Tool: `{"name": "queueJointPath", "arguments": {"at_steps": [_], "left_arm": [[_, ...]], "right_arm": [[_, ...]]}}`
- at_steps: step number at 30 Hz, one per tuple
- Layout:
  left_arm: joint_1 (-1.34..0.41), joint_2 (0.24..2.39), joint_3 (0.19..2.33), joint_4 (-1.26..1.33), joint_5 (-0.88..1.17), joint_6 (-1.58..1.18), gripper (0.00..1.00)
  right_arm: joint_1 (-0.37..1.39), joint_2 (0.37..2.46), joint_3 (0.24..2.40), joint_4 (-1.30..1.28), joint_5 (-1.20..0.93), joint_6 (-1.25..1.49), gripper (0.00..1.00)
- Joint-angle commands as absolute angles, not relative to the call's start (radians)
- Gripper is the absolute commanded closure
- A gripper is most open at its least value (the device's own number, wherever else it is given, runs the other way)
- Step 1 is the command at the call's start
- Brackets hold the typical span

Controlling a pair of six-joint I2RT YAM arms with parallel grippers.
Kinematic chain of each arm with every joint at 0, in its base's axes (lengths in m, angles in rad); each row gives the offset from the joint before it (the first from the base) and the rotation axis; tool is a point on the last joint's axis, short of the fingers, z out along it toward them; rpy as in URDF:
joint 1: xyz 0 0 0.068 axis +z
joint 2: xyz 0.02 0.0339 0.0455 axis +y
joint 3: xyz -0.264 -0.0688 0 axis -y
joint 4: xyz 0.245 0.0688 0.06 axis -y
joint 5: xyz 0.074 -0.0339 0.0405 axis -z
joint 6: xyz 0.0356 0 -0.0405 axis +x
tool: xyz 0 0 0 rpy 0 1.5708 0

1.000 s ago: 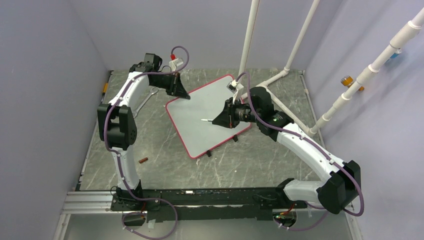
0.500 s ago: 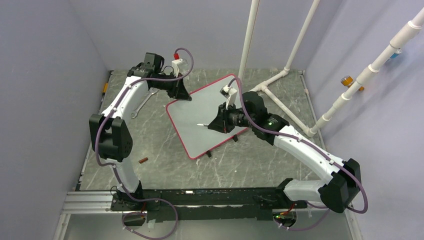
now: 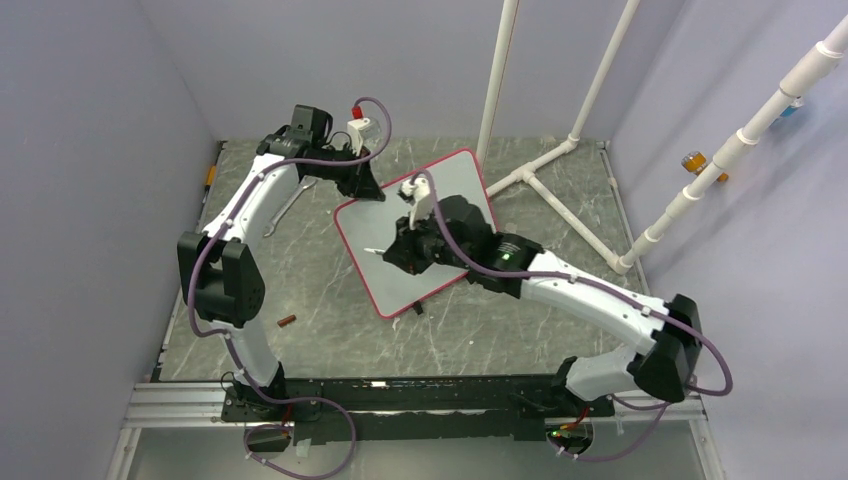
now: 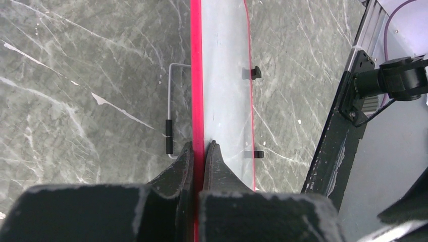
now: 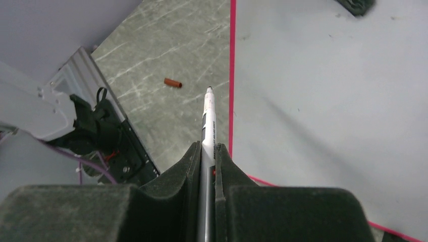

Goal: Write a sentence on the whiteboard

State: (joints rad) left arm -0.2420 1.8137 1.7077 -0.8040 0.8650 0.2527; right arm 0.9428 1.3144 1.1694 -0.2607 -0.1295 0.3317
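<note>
The whiteboard (image 3: 458, 180) lies slanted on the marble table, pale grey with a thin red frame (image 4: 197, 75) and two small black feet (image 4: 256, 72). My left gripper (image 3: 364, 190) is shut on the frame at the board's far-left corner (image 4: 200, 146). My right gripper (image 3: 400, 250) hovers over the board's left half, shut on a white marker (image 5: 208, 121). The marker's tip (image 5: 209, 89) points past the board's left edge (image 5: 232, 75) toward the table. No sentence shows on the visible board surface (image 5: 328, 91).
A small red-brown cap (image 3: 287, 320) lies on the table at the near left (image 5: 172, 82). A metal wrench (image 3: 285, 205) rests left of the board. White pipes (image 3: 545, 165) stand at the back right. A black rail (image 3: 400, 395) runs along the near edge.
My right arm has swung left across the board, carrying the marker from the board's middle to its left edge. The left arm's elbow shifted slightly while still gripping the corner.
</note>
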Motion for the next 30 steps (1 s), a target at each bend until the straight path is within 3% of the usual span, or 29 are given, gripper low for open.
{"name": "queueJointPath", "arguments": {"at_steps": [1, 9, 30], "left_arm": [[-0.283, 1.793, 1.673, -0.793, 0.714, 0.387, 1.0], [-0.292, 1.789, 1.668, -0.792, 0.703, 0.39, 1.0], [-0.314, 1.779, 1.663, -0.793, 0.675, 0.397, 1.0]], "right_arm": [[1.006, 1.397, 1.271, -0.234, 0.094, 0.341, 1.0], [1.018, 1.504, 1.383, -0.241, 0.232, 0.366, 1.0], [1.013, 1.618, 1.488, -0.261, 0.267, 0.362, 1.0]]}}
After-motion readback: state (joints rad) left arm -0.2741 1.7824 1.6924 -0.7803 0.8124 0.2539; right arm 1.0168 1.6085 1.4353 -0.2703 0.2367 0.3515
